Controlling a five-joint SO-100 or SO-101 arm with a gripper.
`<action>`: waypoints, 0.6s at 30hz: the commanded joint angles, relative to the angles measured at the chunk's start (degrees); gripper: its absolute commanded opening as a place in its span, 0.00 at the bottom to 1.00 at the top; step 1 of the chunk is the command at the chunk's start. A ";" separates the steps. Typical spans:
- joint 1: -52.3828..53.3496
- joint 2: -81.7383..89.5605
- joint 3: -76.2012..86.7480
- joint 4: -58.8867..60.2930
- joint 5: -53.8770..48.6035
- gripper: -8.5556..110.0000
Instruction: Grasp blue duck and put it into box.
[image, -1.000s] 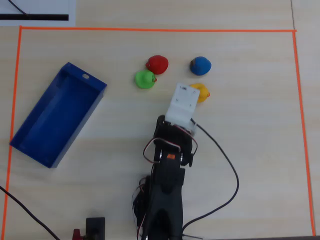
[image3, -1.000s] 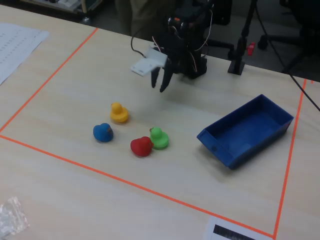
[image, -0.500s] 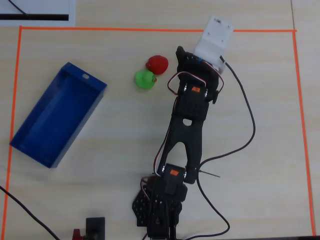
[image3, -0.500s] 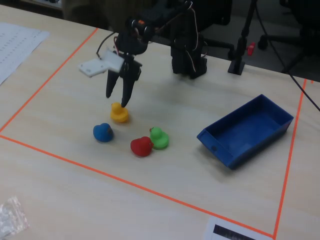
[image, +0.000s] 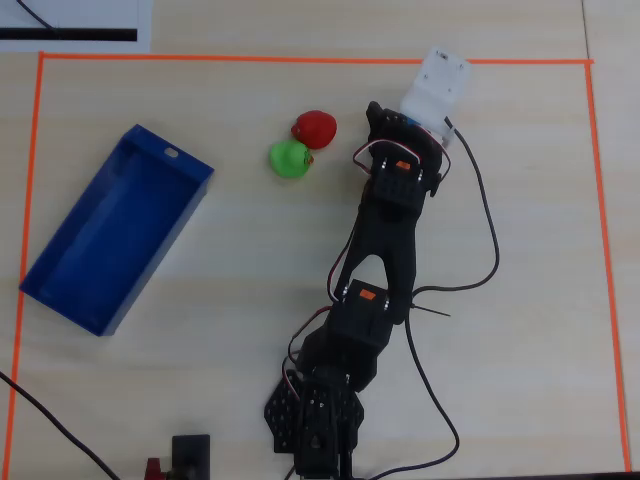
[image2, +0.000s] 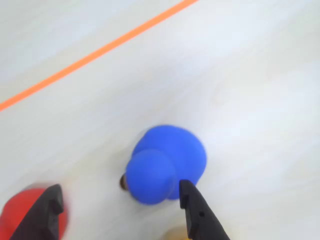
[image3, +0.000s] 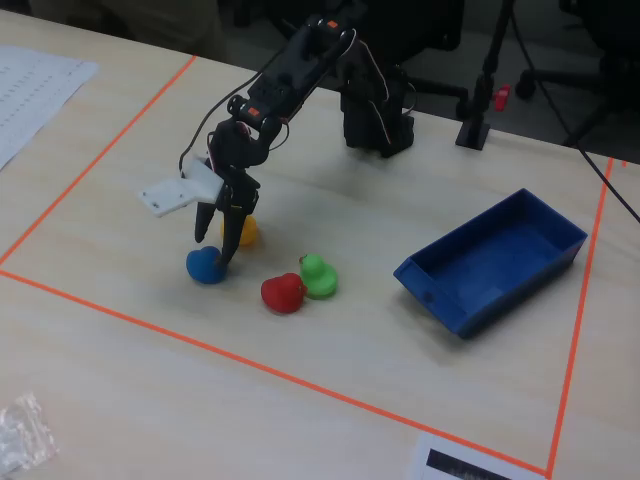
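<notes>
The blue duck (image2: 167, 160) stands on the light wooden table just inside my right finger (image2: 197, 212) in the wrist view. My gripper (image2: 118, 195) is open, and the duck's head lies between the two fingertips without a grip on it. In the fixed view the gripper (image3: 216, 252) points down over the blue duck (image3: 205, 266) near the table's left front. In the overhead view the arm and its white mount (image: 436, 85) hide the duck. The dark-blue box (image: 115, 228) lies empty at the left; in the fixed view it (image3: 490, 262) is at the right.
A red duck (image3: 283, 293) and a green duck (image3: 318, 277) stand together between gripper and box. The red duck (image2: 15, 217) lies behind my left finger. A yellow duck (image3: 243, 232) stands just behind the gripper. Orange tape (image: 300, 59) frames the work area.
</notes>
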 joint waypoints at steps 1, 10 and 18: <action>1.32 -0.26 -3.52 -2.37 -0.79 0.34; 0.79 -1.67 2.46 -8.09 0.09 0.32; -0.26 -1.76 7.29 -13.97 2.20 0.07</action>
